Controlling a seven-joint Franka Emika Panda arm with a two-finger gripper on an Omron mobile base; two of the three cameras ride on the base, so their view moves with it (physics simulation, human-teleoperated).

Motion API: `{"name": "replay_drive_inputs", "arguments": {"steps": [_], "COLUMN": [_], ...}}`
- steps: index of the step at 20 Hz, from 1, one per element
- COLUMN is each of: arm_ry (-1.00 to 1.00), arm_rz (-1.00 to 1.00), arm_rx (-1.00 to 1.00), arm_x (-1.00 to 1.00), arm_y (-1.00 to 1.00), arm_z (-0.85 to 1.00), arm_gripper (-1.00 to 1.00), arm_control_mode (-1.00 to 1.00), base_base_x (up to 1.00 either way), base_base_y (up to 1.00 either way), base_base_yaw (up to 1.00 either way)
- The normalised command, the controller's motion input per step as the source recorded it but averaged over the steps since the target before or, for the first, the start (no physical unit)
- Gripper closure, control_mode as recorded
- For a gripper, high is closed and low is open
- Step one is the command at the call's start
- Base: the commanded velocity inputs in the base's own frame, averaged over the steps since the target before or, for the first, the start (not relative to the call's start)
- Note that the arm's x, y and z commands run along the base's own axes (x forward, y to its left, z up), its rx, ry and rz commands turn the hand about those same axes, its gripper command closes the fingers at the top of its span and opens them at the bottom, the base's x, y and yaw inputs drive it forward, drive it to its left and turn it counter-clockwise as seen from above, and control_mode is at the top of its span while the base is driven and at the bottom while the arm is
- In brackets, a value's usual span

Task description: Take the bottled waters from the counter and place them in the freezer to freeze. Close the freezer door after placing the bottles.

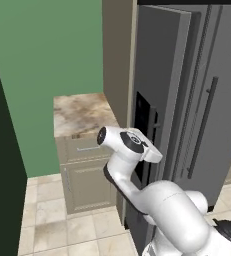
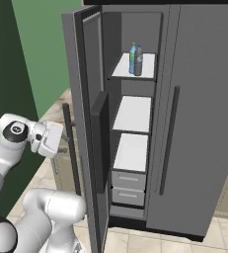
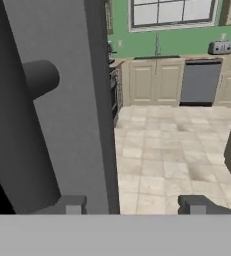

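No brand or writing can be read anywhere. The freezer door (image 2: 88,123) stands open, its edge swung out toward the robot. Inside the freezer (image 2: 133,113), the bottled waters (image 2: 135,60) stand upright side by side on the top white shelf (image 2: 145,69); the lower shelves are bare. The gripper (image 2: 62,143) sits at the door's outer face beside the dark bar handle (image 2: 71,153), its fingers (image 3: 73,205) part-way apart with the door's edge beyond them. Left of the freezer, the marbled bench (image 1: 79,114) meets a green wall (image 1: 47,60). Beige floor tiles (image 3: 167,165) lie open past the door.
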Motion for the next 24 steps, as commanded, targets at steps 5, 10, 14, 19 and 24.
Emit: {"name": "replay_drive_inputs", "arguments": {"steps": [5, 10, 14, 19, 24], "arm_ry": [-0.03, -0.12, -0.07, -0.02, 0.00], "arm_rz": [0.00, 0.00, 0.00, 0.00, 0.00], "arm_rx": [-0.06, -0.04, -0.01, -0.02, -0.02], "arm_x": [0.00, 0.00, -0.01, 0.06, 0.32], "arm_y": [0.05, 0.60, 0.47, 0.17, 0.00], "arm_z": [0.00, 0.05, 0.07, 0.04, 0.00], "arm_gripper": [-1.00, -1.00, -1.00, -1.00, -1.00], "arm_control_mode": [-1.00, -1.00, -1.00, -1.00, -1.00], "base_base_x": [0.00, 0.00, 0.00, 0.00, 0.00], "base_base_y": [0.00, 0.00, 0.00, 0.00, 0.00], "base_base_yaw": [0.00, 0.00, 0.00, 0.00, 0.00]}}
